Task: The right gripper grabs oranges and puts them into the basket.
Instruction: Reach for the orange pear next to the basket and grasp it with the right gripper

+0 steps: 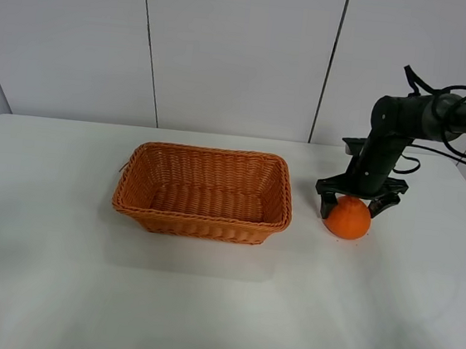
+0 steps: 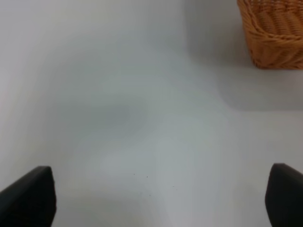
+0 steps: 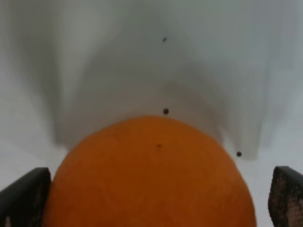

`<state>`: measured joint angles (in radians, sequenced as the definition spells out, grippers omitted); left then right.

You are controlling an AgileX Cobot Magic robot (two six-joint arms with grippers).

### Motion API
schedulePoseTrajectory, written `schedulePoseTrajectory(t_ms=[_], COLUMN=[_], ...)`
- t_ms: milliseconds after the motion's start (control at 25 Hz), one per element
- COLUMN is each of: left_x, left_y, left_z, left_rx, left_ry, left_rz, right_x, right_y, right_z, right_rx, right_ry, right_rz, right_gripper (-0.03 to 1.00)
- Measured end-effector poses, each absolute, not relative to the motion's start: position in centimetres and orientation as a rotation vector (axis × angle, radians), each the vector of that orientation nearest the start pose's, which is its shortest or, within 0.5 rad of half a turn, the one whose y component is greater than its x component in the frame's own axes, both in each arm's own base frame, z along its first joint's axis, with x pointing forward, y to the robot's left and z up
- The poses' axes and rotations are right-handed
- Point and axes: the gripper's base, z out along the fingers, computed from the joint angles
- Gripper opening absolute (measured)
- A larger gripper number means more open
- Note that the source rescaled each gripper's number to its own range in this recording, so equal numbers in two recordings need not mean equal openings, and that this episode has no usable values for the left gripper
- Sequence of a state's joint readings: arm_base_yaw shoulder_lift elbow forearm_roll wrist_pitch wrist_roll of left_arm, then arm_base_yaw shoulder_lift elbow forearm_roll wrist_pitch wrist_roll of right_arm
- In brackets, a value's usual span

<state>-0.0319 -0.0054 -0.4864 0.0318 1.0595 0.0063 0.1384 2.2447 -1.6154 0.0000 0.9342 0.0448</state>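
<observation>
Right pincer (image 1: 352, 209) spread astride the orange (image 1: 348, 222) near the bench's (image 1: 203, 305) right edge, basket (image 1: 202, 225) near at mid-bench, left pincer (image 2: 157, 197) spread

Right arm (image 1: 377, 156): matte black all over, round tubular links, with a fatter rounded housing (image 1: 387, 114) at the elbow joint. Black cables (image 1: 412, 77) loop off the top of that joint and run along the far-right link. Right jaws: black, claw-shaped fingers (image 1: 327, 203) under a flat black wrist block. Close up, two dark fingertips (image 3: 286, 198) show, one with a fine cross-hatched grip texture. Left jaws: two blunt, plain matte-black tips (image 2: 28, 201), seen only in the left wrist view.
</observation>
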Motion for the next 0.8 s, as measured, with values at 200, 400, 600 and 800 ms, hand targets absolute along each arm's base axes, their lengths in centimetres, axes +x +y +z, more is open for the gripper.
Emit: schedulePoseTrajectory(t_ms=[200, 400, 600, 800], left_x=[-0.4, -0.4, -0.4, -0.4], left_y=[0.3, 0.3, 0.3, 0.3], left_z=[27.4, 27.4, 27.4, 27.4], left_rx=[0.038, 0.038, 0.038, 0.038], left_ry=[2.051, 2.051, 2.051, 2.051], left_rz=[0.022, 0.022, 0.022, 0.022], right_x=[43.7, 43.7, 43.6, 44.2], right_y=[6.2, 6.2, 6.1, 6.1], right_z=[11.1, 10.8, 11.9, 14.8], right_rx=[-0.129, -0.126, -0.137, -0.148], right_ry=[3.056, 3.070, 3.064, 3.025], right_rz=[0.033, 0.036, 0.021, 0.004], right_gripper=[1.00, 0.62, 0.00, 0.00])
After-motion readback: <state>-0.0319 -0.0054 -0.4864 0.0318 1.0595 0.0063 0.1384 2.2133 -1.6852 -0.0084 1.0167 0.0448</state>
